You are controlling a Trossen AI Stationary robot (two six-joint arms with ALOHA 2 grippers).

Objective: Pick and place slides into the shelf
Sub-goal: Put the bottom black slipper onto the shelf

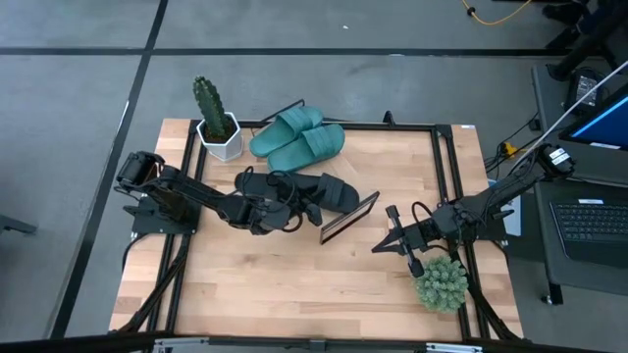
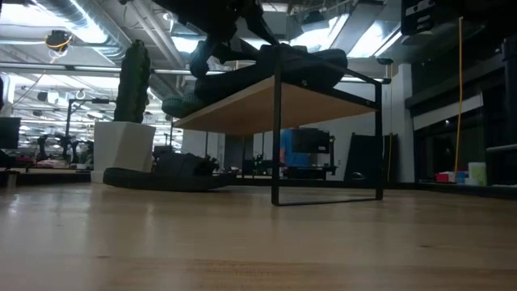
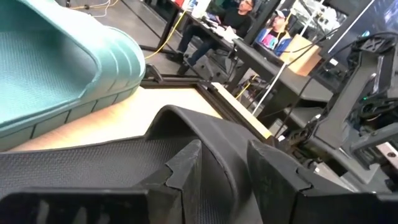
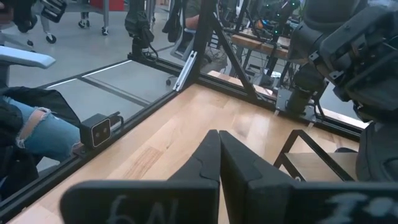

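The shelf [image 1: 350, 218], a slanted plank on a thin black frame [image 2: 276, 129], stands mid-table. My left gripper [image 1: 297, 206] reaches in from the table's left and is part open around the edge of a black slide [image 1: 332, 191], which shows up on the plank in the low view [image 2: 303, 65]. A second black slide [image 1: 257, 180] lies flat on the table by the arm. The teal pair [image 1: 299, 139] lies at the far edge, one slide overlapping the other. My right gripper [image 1: 379, 245] hangs shut with nothing in it, right of the shelf. My left gripper [image 3: 224, 173] has a raised black edge of the slide [image 3: 219, 146] between its two fingers; whether this is the strap or the side wall I cannot tell. The fingers come nearly level from the table's left. The slide is off the table, over the shelf's plank.
A cactus in a white pot [image 1: 218, 127] stands at the far left corner. A small green succulent [image 1: 440, 282] sits near the right edge, beside my right arm. Black rails [image 1: 446, 162] frame the table. People sit at desks beyond the table [image 3: 273, 31].
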